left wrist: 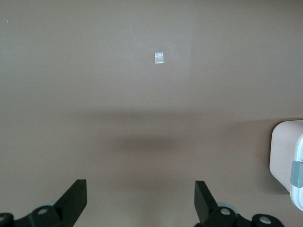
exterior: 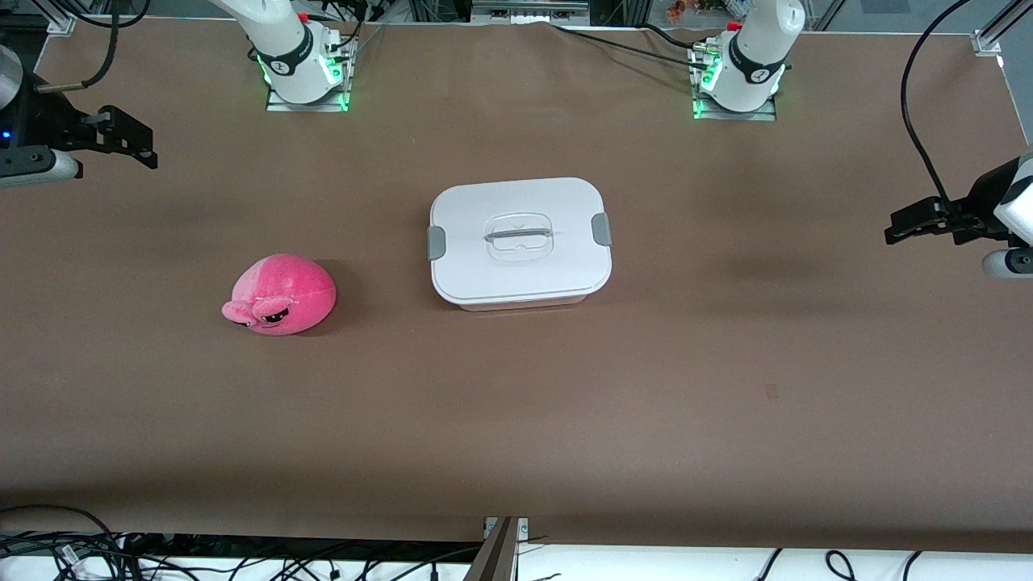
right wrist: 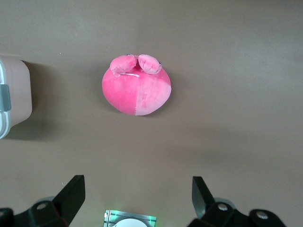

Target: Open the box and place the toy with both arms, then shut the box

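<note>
Looking down from the front view, a brown table (exterior: 516, 420) holds a closed box (exterior: 520, 242) at its centre, its white lid (exterior: 516, 211) seated with a grey clip (exterior: 601, 229) at each short end and a clear recessed handle (exterior: 521, 236) in the middle. A bright-pink plush toy (exterior: 281, 294) sits on the table toward the right arm's end, well apart from the box and slightly nearer the camera, its dark-eyed face turned to the camera. Both arms wait at the table's ends: the right gripper (exterior: 137, 149) hangs over its end of the table, the left gripper (exterior: 904, 228) over the other, each empty.

From the left wrist view, the left gripper (left wrist: 140, 198) has its black fingers (left wrist: 75, 196) spread wide over bare table, with a corner of the box (left wrist: 286, 161) at the edge and a small pale square mark (left wrist: 159, 57) on the cloth.

From the right wrist view, the right gripper (right wrist: 137, 196) also has its jaws spread wide, holding nothing; the toy (right wrist: 136, 87) lies beneath, ears (right wrist: 149, 63) upward, with the box's end (right wrist: 14, 94) beside it.
</note>
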